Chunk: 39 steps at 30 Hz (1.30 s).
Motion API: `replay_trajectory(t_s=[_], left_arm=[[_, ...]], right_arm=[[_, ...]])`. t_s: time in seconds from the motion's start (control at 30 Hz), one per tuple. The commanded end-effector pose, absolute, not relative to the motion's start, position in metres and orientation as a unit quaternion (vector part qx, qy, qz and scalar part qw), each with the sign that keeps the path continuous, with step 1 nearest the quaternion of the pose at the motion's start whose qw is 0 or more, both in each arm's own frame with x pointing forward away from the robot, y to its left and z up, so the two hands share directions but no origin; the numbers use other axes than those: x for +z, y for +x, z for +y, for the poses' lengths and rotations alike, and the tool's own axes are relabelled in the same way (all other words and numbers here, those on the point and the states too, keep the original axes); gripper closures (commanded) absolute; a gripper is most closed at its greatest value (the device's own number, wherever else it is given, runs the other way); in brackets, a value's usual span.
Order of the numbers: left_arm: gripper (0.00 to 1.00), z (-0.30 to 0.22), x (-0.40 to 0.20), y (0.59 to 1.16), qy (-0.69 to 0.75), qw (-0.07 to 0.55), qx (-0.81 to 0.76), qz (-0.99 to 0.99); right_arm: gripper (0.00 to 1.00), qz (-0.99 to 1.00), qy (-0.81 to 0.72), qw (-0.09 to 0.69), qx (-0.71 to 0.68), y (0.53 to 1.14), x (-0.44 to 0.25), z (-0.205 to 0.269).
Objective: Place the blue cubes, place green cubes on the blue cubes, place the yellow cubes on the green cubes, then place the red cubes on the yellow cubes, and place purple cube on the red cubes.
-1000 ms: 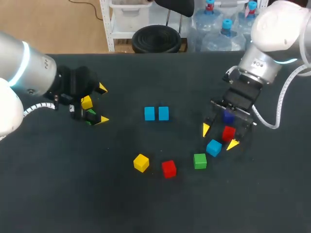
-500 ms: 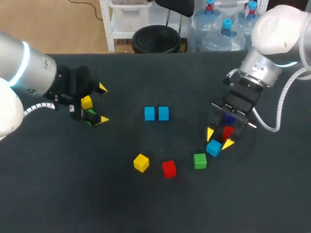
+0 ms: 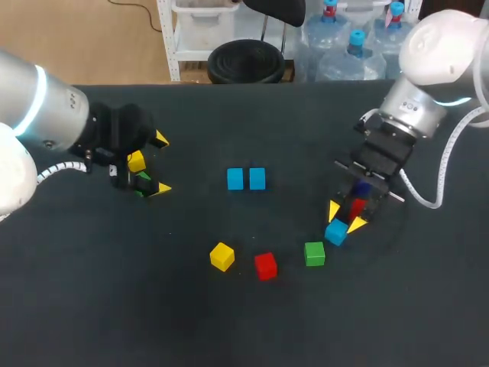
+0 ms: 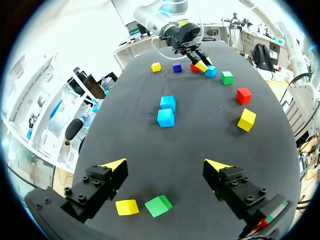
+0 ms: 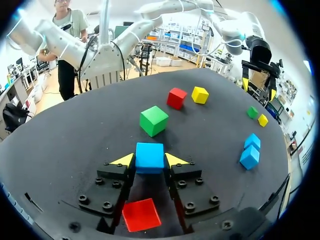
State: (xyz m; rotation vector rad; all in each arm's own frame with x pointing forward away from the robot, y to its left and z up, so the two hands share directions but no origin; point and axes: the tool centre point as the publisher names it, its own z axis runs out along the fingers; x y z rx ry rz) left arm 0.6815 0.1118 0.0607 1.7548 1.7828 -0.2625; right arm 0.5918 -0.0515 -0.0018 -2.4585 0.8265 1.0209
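Cube (image 5: 149, 156) — plain blue, flat-faced — in right gripper (image 5: 150, 160).

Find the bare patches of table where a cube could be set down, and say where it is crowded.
Bare: the stretch between the left pincer and the blue pair, and the near strip in front of the yellow cube, red cube and green cube. Crowded: around the right pincer, shut on a blue cube.

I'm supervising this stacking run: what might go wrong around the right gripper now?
The right gripper holds the blue cube only at its very tips, so it might slip when lifted. The red cube lies close behind, between the gripper's fingers, and may get knocked. The green cube just ahead could be bumped if the gripper moves forward.
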Motion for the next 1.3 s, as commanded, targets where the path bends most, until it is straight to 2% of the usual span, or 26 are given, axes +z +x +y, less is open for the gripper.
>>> replay_trajectory(t_s=[0.03,0.33,0.57,1.0,1.3], left_arm=[[0.00,0.114,0.060,0.681,0.665,0.311,-0.102,0.671],[0.00,0.114,0.060,0.681,0.665,0.311,-0.102,0.671],[0.00,0.114,0.060,0.681,0.665,0.311,-0.102,0.671],[0.00,0.114,0.060,0.681,0.665,0.311,-0.102,0.671],[0.00,0.114,0.060,0.681,0.665,0.311,-0.102,0.671]], right_arm=[[1.00,0.298,-0.868,0.172,0.357,0.592,0.003,-0.050],[1.00,0.404,-0.839,0.176,0.321,0.594,0.048,-0.031],[1.00,0.479,-0.828,0.167,0.239,0.585,0.063,-0.011],[1.00,0.640,-0.711,0.218,0.195,0.617,0.060,0.016],[1.00,0.672,-0.670,0.247,0.196,0.650,0.041,0.020]])
